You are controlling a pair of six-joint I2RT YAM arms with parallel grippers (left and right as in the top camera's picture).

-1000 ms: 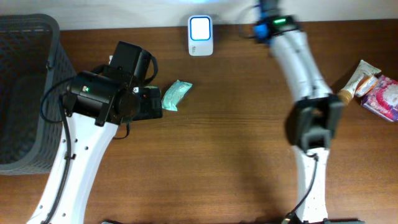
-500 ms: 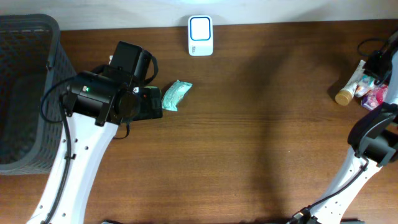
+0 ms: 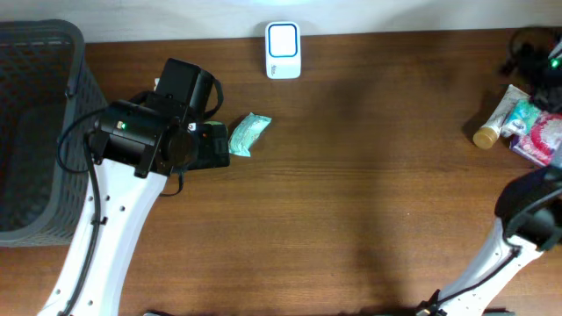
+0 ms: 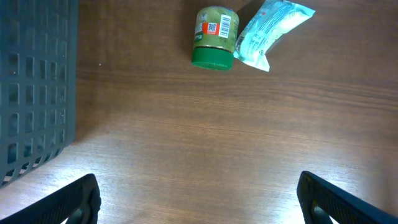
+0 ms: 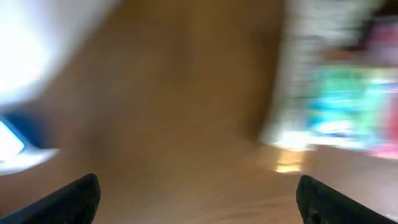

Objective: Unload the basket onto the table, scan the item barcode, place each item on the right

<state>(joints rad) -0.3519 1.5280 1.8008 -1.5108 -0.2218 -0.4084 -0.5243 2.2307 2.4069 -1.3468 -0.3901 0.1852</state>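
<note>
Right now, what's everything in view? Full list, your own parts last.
table: 1, brown wood, under everything
basket: 1, dark grey, far left edge
scanner: 1, white, back edge, near centre
pouch: 1, teal, left of centre
jar: 1, green lid, on its side beside the pouch, barcode facing up
tube: 1, pale with tan cap, far right
packets: 2, one teal and one pink, far right beside the tube
left gripper: 1, black, open, empty
right gripper: 1, black, open, empty; view blurred
</note>
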